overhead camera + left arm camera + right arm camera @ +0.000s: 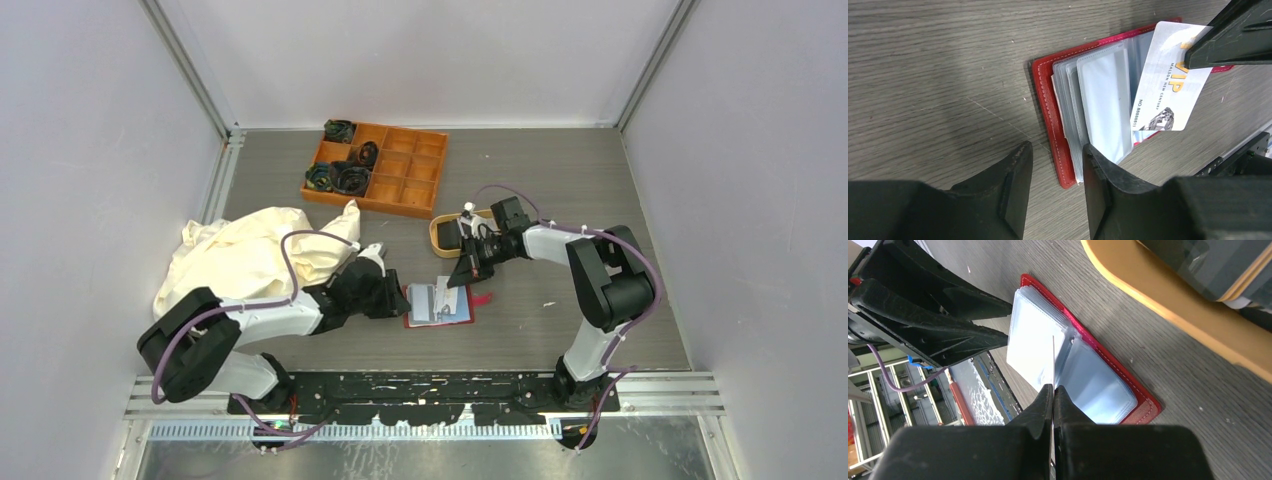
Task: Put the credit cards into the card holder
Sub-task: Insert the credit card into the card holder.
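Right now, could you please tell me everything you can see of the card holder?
The card holder is a small red leather-like wallet with pale stitching along its edge, lying open and flat on the grey wood-grain table. Inside sits a stack of clear, greyish plastic pockets; the top one looks empty. The left gripper straddles its near corner, jaws apart; contact is unclear. The right gripper holds a white VIP card tilted over the pockets.
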